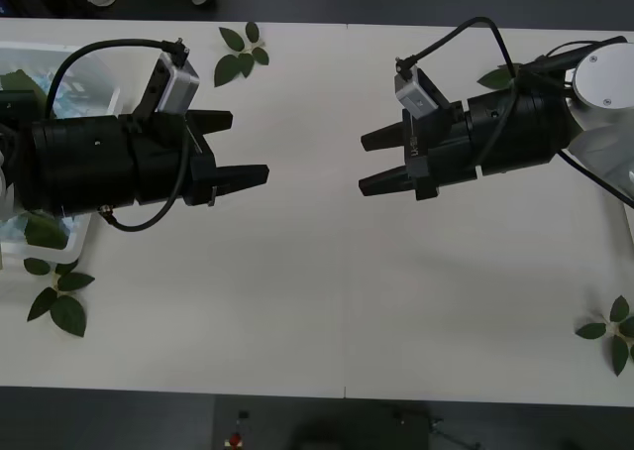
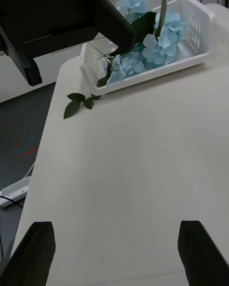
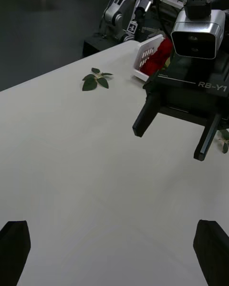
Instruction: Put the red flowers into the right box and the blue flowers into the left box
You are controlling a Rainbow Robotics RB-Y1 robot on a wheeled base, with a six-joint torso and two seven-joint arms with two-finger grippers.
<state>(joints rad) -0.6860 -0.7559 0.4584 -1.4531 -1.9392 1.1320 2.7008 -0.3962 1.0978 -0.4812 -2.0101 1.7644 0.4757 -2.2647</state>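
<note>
Both grippers hover open and empty over the middle of the white table, facing each other. My left gripper (image 1: 248, 148) is left of centre, and its fingers frame bare tabletop in the left wrist view (image 3: 114, 252). My right gripper (image 1: 363, 165) is right of centre and also over bare table (image 2: 119, 252). The blue flowers (image 2: 160, 40) lie in the left box (image 2: 202, 14), behind my left arm at the table's left end. The red flowers (image 3: 160, 57) lie in the right box (image 3: 144, 52), behind my right arm.
Loose green leaf sprigs lie on the table: one at the far edge (image 1: 243, 54), one at the front left (image 1: 59, 301), one at the front right (image 1: 614, 331) and one by the right arm (image 1: 500, 73). The table's front edge (image 1: 317, 389) is close.
</note>
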